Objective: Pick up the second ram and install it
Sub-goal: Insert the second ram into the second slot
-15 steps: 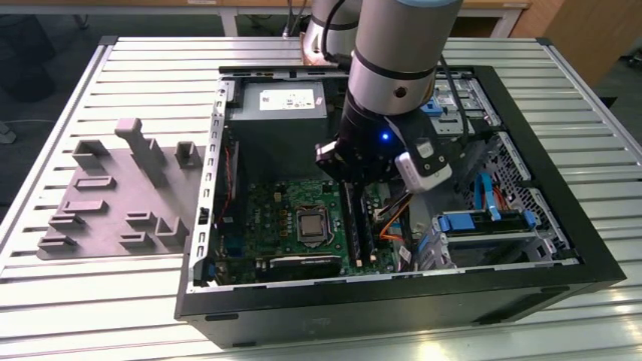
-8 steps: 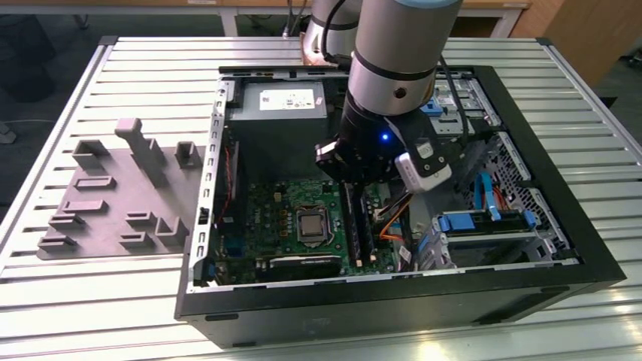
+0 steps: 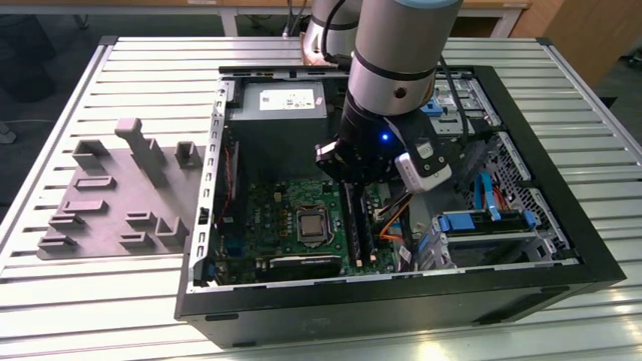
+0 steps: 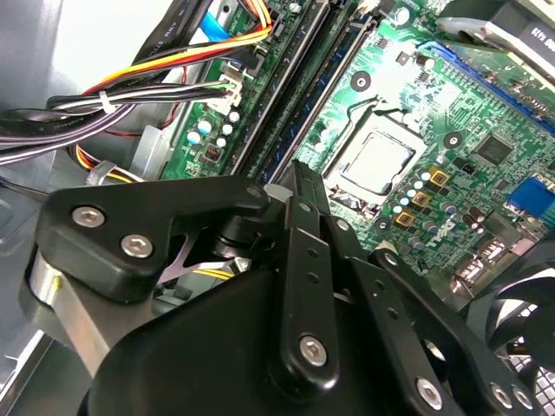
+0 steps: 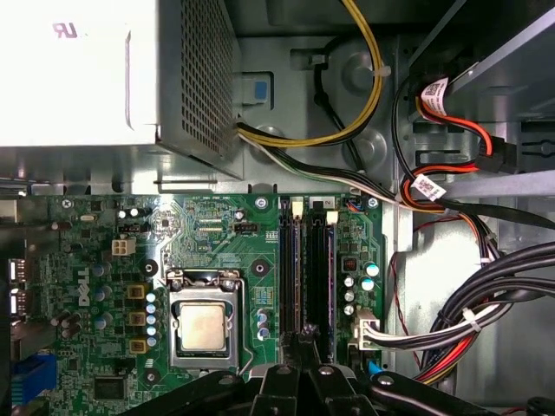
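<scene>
The open computer case [image 3: 561, 248] lies on the slatted table [image 3: 150, 301], and the arm reaches down into it, with the gripper [image 3: 353, 180] low over the black memory slots [image 5: 308, 269] just beside the processor socket [image 5: 204, 325] on the motherboard [image 5: 104, 286]. In the second wrist view the fingers [image 4: 303, 217] seem closed narrow, with no ram to be seen between them over these slots. I judge that the installing step is in hand; it calls for exact alignment with the free slot and a straight, even press.

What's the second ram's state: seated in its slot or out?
Cannot tell. The gripper hangs low over the motherboard's memory slots, covering one end of them, and the latches' engagement cannot be made out.
</scene>
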`<control>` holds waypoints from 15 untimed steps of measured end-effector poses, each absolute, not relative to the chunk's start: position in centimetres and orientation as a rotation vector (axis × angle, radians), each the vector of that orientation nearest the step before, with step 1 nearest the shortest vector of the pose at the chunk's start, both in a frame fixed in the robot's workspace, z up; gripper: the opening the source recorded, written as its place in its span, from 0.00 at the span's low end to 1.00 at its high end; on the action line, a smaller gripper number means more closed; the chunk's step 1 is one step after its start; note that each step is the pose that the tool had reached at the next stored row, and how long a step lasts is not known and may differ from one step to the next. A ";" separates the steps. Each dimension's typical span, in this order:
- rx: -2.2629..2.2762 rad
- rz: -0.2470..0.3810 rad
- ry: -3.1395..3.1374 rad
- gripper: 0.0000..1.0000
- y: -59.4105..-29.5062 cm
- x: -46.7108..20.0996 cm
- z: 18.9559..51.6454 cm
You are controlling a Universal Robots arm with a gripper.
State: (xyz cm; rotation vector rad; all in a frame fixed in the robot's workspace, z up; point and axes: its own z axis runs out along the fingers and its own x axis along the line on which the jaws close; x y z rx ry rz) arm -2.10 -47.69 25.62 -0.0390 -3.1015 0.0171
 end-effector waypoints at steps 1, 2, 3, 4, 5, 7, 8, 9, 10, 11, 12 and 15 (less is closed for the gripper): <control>-0.039 0.017 -3.102 0.11 -47.7 -2.1 25.6; -0.039 0.017 -3.102 0.11 -47.7 -2.1 25.6; -0.039 0.017 -3.102 0.16 -47.7 -2.1 25.6; -0.039 0.017 -3.102 0.16 -47.7 -2.1 25.6; -0.039 0.017 -3.102 0.24 -47.7 -2.1 25.6; -0.039 0.017 -3.102 0.24 -47.7 -2.1 25.6; -0.039 0.017 -3.102 0.24 -47.7 -2.1 25.6; -0.039 0.017 -3.102 0.22 -47.7 -2.1 25.6; -0.039 0.017 -3.102 0.16 -47.7 -2.1 25.6; -0.039 0.017 -3.102 0.16 -47.7 -2.1 25.6; -0.039 0.017 -3.102 0.11 -47.7 -2.1 25.6; -0.039 0.017 -3.102 0.11 -47.7 -2.1 25.6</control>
